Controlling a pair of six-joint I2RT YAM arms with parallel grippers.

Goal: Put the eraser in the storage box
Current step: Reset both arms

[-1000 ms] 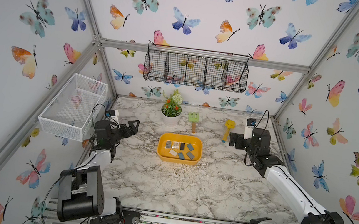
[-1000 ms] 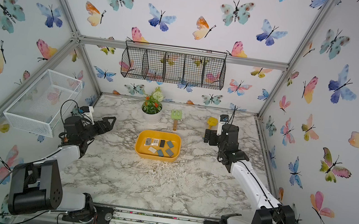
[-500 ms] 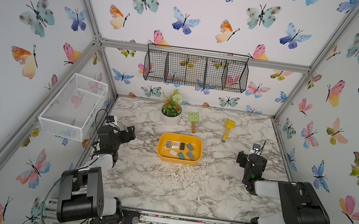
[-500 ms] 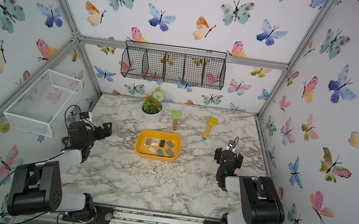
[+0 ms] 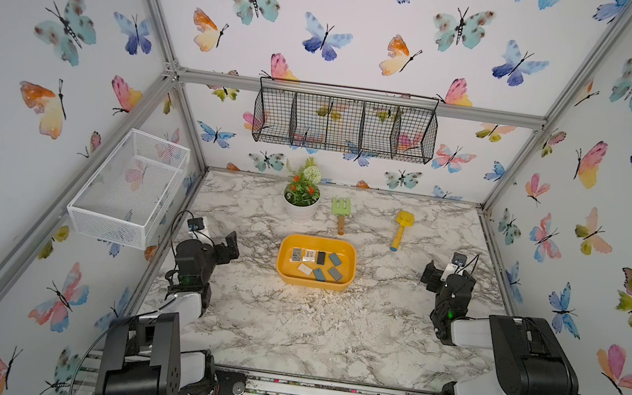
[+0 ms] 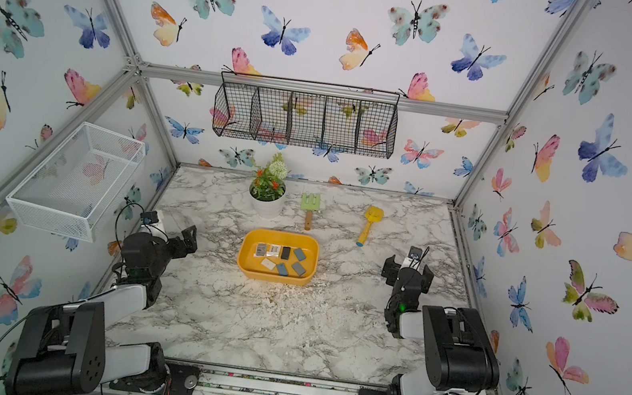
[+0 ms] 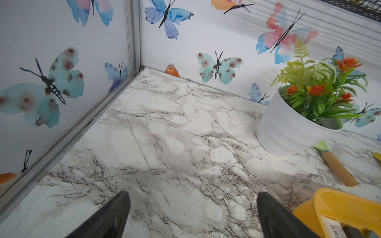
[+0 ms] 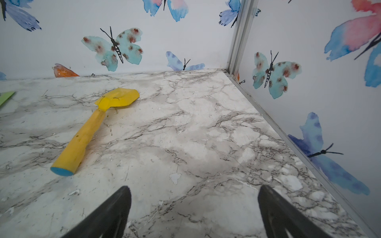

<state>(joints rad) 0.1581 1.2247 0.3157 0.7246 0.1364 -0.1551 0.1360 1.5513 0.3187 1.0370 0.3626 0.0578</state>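
The storage box (image 5: pixel 281 270) (image 6: pixel 243 263) is a shallow yellow tub in the middle of the marble table. Several small flat erasers (image 5: pixel 319 274) (image 6: pixel 282 269) lie inside it, grey-blue, white, black and labelled. My left gripper (image 5: pixel 225 249) (image 6: pixel 184 243) (image 7: pixel 191 193) hangs open and empty to the left of the box, low over bare marble; a corner of the box (image 7: pixel 340 203) shows in the left wrist view. My right gripper (image 5: pixel 447 273) (image 6: pixel 408 270) (image 8: pixel 192 188) is open and empty near the right wall, well away from the box.
A white pot with a plant (image 5: pixel 301 200) (image 7: pixel 288 127), a green toy rake (image 5: pixel 342 210) and a yellow toy shovel (image 5: pixel 401 227) (image 8: pixel 92 127) lie behind the box. A white mesh basket (image 5: pixel 126 188) hangs on the left wall, a black wire basket (image 5: pixel 345 123) on the back wall.
The right arm has folded back from its stretched reach, and its gripper now sits near the right wall. The left gripper has drawn back slightly. Both stayed open.
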